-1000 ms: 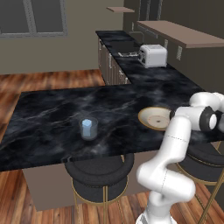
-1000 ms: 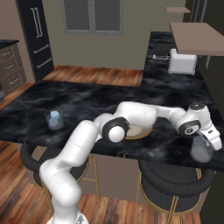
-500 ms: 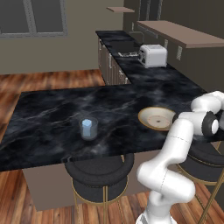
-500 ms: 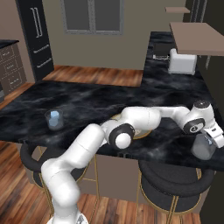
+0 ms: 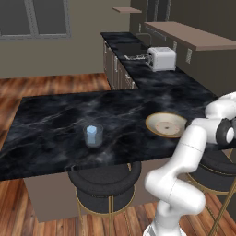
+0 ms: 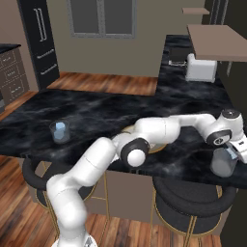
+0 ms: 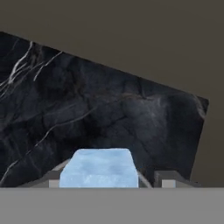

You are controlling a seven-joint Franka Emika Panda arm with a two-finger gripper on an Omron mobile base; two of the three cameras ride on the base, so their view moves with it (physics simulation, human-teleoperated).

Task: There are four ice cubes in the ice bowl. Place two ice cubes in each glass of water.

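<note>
Ice cube (image 7: 99,168) sits bottom centre of the hand view, between the gripper (image 7: 107,177) tips over black marble counter (image 7: 100,113); can't tell if the tips touch it or how wide they stand. In the right base view the gripper (image 6: 236,150) is at far right, just above a glass of water (image 6: 223,162) near the counter's front edge. Second glass (image 5: 93,136), centre-left of the left base view, has two cubes in it. Ice bowl (image 5: 167,125) is right of centre, beside the arm. Toaster (image 5: 161,58) upper right.
</note>
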